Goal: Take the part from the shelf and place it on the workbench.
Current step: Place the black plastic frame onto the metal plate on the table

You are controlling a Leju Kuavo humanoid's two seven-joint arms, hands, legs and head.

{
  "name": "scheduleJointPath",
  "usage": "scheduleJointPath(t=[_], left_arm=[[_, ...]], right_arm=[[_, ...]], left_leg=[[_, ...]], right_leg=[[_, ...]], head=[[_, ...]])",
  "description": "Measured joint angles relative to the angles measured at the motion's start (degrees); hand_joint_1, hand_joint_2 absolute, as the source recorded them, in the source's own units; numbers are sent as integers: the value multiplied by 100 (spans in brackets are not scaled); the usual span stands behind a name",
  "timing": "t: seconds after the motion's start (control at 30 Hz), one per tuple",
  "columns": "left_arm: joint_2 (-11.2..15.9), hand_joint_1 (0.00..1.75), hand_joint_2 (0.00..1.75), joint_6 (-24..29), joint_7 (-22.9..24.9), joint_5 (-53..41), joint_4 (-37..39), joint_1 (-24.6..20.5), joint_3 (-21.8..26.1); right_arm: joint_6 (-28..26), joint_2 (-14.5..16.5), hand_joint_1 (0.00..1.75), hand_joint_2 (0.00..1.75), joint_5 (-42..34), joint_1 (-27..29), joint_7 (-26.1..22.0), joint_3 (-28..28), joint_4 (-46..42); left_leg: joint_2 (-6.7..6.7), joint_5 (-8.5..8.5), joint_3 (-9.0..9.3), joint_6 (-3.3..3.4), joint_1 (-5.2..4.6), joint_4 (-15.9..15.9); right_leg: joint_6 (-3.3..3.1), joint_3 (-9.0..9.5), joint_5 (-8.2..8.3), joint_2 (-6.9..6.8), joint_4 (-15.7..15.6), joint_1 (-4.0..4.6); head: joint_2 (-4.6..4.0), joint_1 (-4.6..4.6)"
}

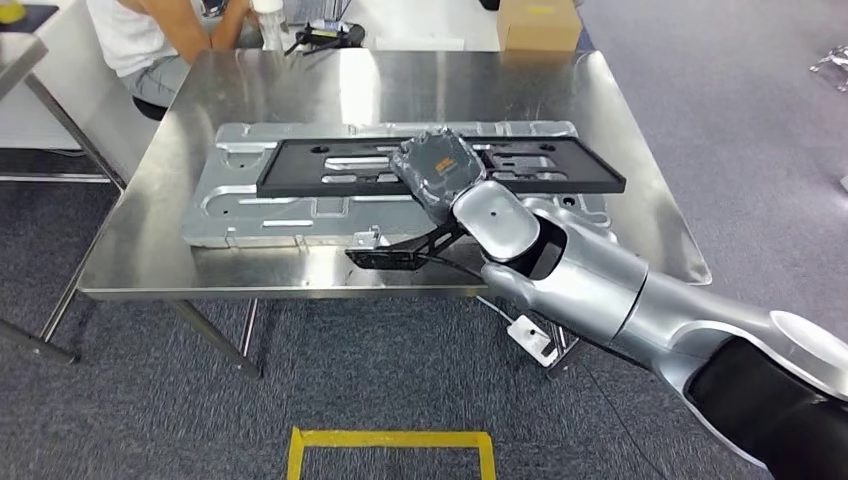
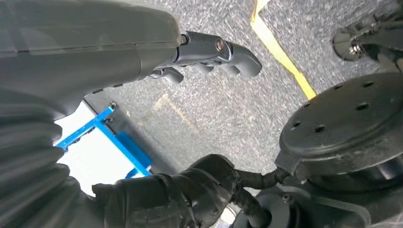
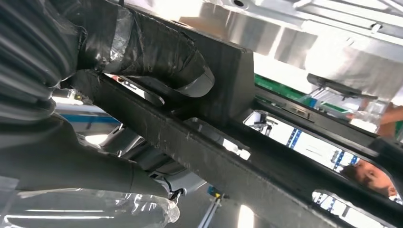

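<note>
A long flat black frame part [image 1: 330, 167] with several cutouts is held in the air above the steel workbench [image 1: 150, 255], over a large silver stamped plate [image 1: 240, 205]. My right hand [image 1: 440, 170], in a dark glove, grips the frame near its middle. In the right wrist view the taped thumb [image 3: 157, 52] presses on the black frame [image 3: 228, 161]. The frame does not touch the plate. My left hand [image 2: 209, 52] hangs over the grey carpet, fingers apart from the thumb, holding nothing.
A person [image 1: 150, 40] sits at the bench's far left corner, beside a white bottle [image 1: 270, 20]. A cardboard box [image 1: 537, 22] stands beyond the far edge. Yellow floor tape [image 1: 390, 440] marks the carpet in front of the bench.
</note>
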Motion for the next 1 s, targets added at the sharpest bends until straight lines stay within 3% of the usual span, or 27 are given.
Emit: scheduleJointPath(t=[0.07, 0.1, 0.13, 0.2, 0.27, 0.33, 0.4, 0.47, 0.57, 0.6, 0.63, 0.67, 0.7, 0.77, 0.9, 0.93, 1.0], left_arm=[[-5, 0, 175, 0, 0, 2, 0, 1, 0], [-10, 0, 175, 0, 0, 4, 0, 2, 0], [-16, 0, 175, 0, -1, 7, 0, 1, 0], [-32, 0, 175, 0, -4, 15, 0, -1, -1], [-46, 0, 175, 0, -12, 20, 0, -8, -1], [-54, 0, 175, 0, -17, 25, 0, -9, -1], [-60, 0, 175, 1, -20, 30, 0, -9, -2], [-64, 0, 175, 2, -23, 34, 0, -19, -1], [-69, 0, 175, 6, -25, 46, 0, -16, -2], [-72, 0, 175, 5, -26, 53, 0, -8, -3], [-75, 0, 175, 6, -26, 61, 0, -1, -4], [-77, 0, 175, 6, -26, 66, 0, 4, -4], [-79, 0, 175, 6, -26, 69, 0, 5, -4], [-84, 0, 175, 9, -27, 72, 0, -2, -4], [-91, 0, 175, 9, -35, 72, -1, -1, -5], [-92, 0, 175, 9, -37, 72, -1, -5, -4], [-92, 0, 175, 10, -41, 72, -1, -11, -3]], right_arm=[[-5, -14, 175, 175, -12, 32, -8, 2, 16], [-9, -19, 175, 175, -18, 47, -14, 3, 26], [-17, -26, 175, 175, -24, 54, -20, 4, 35], [-38, -37, 175, 175, -34, 52, -32, 3, 57], [-51, -42, 175, 175, -54, 39, -45, 2, 73], [-56, -41, 175, 175, -74, 30, -63, -1, 84], [-60, -40, 175, 175, -79, 25, -75, -9, 97], [-63, -38, 175, 175, -82, 13, -78, -20, 108], [-62, -33, 175, 175, -113, 35, -87, -26, 115], [-62, -33, 175, 175, -125, 50, -92, -26, 119], [-62, -33, 175, 175, -134, 61, -94, -26, 124], [-62, -33, 175, 175, -138, 65, -94, -26, 128], [-62, -32, 175, 175, -139, 66, -94, -26, 133], [-63, -28, 175, 175, -141, 60, -95, -27, 141], [-67, -18, 175, 175, -152, 57, -100, -39, 155], [-68, -18, 175, 175, -152, 49, -100, -48, 156], [-70, -18, 175, 175, -153, 45, -101, -62, 160]], left_leg=[[-5, -70, 75, 21, -19, 1], [-10, -111, 129, 24, -29, 1], [-16, -155, 194, 21, -37, 0], [-25, -247, 325, 1, -49, -3], [-41, -317, 392, -55, -53, -24], [-51, -308, 431, -133, -54, 4], [-32, -325, 423, -191, -47, 172], [-11, -498, 177, -237, -32, 647], [-4, -836, -465, -326, -3, 1481], [-2, -804, -570, -346, 6, 1481], [1, -639, -572, -358, 14, 1277], [8, -368, -486, -357, 19, 915], [19, -91, -376, -342, 18, 517], [44, 137, -213, -274, -10, 11], [29, 103, -61, -71, -21, -84], [23, 88, -9, -31, -18, -85], [17, 19, 77, 19, -21, -85]], right_leg=[[-3, -420, -98, 0, 486, 4], [-19, -490, 5, -1, 435, 7], [-47, -450, 220, 0, 177, 16], [-141, -195, 742, 0, -617, 59], [-211, -20, 857, 10, -1074, 103], [-255, 67, 794, 25, -1163, 105], [-309, 200, 854, 15, -1225, 73], [-348, 300, 831, -2, -1243, 41], [-352, 369, 741, 7, -1242, 27], [-340, 402, 703, 13, -1239, 23], [-324, 448, 661, 16, -1235, 17], [-304, 502, 615, 16, -1231, 12], [-280, 557, 567, 12, -1222, 11], [-213, 622, 484, 11, -1222, 20], [-81, 634, 409, 2, -1051, 24], [-59, 532, 381, -2, -862, 19], [-21, 85, 230, -8, -168, 9]], head=[[0, 3], [-1, 4], [-1, 4], [-1, 2], [-1, -3], [-1, -7], [-1, -16], [-1, -38], [-1, -52], [-1, -51], [-1, -53], [-1, -53], [-1, -52], [-1, -51], [-1, -31], [-1, -17], [-1, -3]])
